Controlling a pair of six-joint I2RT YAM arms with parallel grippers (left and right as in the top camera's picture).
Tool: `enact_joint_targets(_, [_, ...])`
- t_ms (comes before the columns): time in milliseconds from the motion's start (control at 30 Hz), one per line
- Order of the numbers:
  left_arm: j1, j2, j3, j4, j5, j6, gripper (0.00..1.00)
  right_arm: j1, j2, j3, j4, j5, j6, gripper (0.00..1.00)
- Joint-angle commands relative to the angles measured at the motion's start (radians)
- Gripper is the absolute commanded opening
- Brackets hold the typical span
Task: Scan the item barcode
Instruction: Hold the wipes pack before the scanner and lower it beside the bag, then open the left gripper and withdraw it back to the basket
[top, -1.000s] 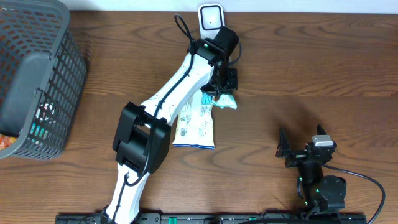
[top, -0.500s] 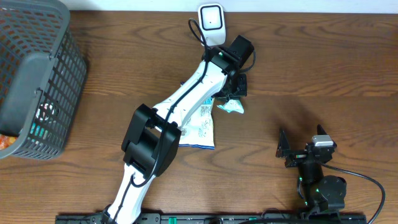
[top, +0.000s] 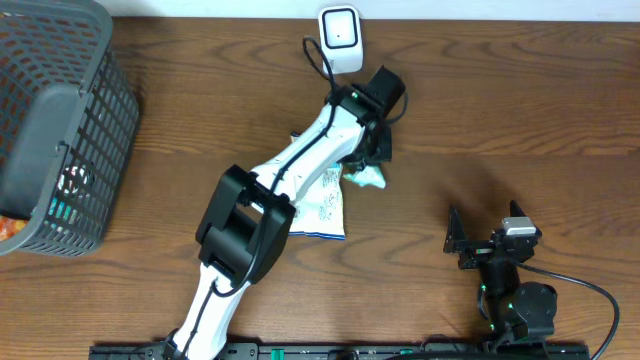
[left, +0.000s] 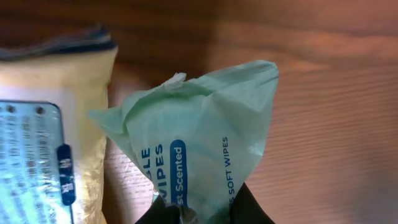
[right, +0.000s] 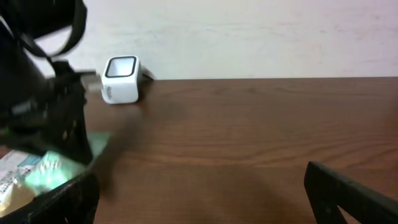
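My left gripper (top: 370, 158) is shut on a mint-green pack of wipes (left: 202, 146), pinched at its lower edge between the black fingers (left: 252, 208). From overhead the green pack (top: 368, 178) hangs just below the gripper, a short way in front of the white barcode scanner (top: 340, 36) at the table's back edge. A second flat item, a yellow and white packet (top: 322, 205), lies on the table under the left arm, also seen in the left wrist view (left: 50, 143). My right gripper (top: 480, 240) rests open near the front right, nothing between its fingers.
A dark grey wire basket (top: 55, 130) with goods inside stands at the far left. A cable (top: 318, 60) loops beside the left arm. The scanner (right: 121, 79) appears far left in the right wrist view, against a white wall.
The left gripper lowered the green pack slightly toward the table. The right arm has not moved.
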Motion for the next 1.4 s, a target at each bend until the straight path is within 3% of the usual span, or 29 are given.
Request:
enact_joint_targets(0, [-0.01, 0.009, -0.038, 0.017, -0.014, -0.005, 0.08, 0.008, -0.006, -0.004, -0.002, -0.002, -0.008, 0.99])
enact_joint_targets(100, [-0.009, 0.008, -0.038, 0.039, -0.013, -0.005, 0.17, 0.008, -0.006, -0.004, -0.002, -0.002, -0.008, 0.99])
enact_joint_targets(167, [-0.004, 0.008, -0.027, 0.044, -0.013, -0.005, 0.34, 0.008, -0.006, -0.004, -0.002, -0.002, -0.008, 0.99])
enact_joint_targets(233, [0.0, 0.006, -0.014, 0.044, -0.01, -0.005, 0.58, 0.008, -0.006, -0.004, -0.002, -0.002, -0.008, 0.99])
enact_joint_targets(267, [0.004, 0.003, -0.008, 0.044, -0.003, -0.005, 0.62, 0.008, -0.006, -0.004, -0.002, -0.002, -0.008, 0.99])
enact_joint_targets(533, [0.054, -0.115, 0.013, 0.047, 0.016, 0.0, 0.65, 0.008, -0.006, -0.004, -0.002, -0.002, -0.008, 0.99])
enact_joint_targets(933, [0.221, -0.553, 0.013, 0.114, 0.005, 0.155, 0.65, 0.008, -0.006, -0.004, -0.002, -0.002, -0.008, 0.99])
enact_joint_targets(1267, [0.501, -0.775, 0.013, 0.102, -0.257, 0.169, 0.74, 0.008, -0.006, -0.004, -0.002, -0.002, -0.008, 0.99])
enact_joint_targets(1367, [0.615, -0.797, 0.013, 0.101, -0.269, 0.248, 0.74, 0.008, -0.006, -0.004, -0.002, -0.002, -0.008, 0.99])
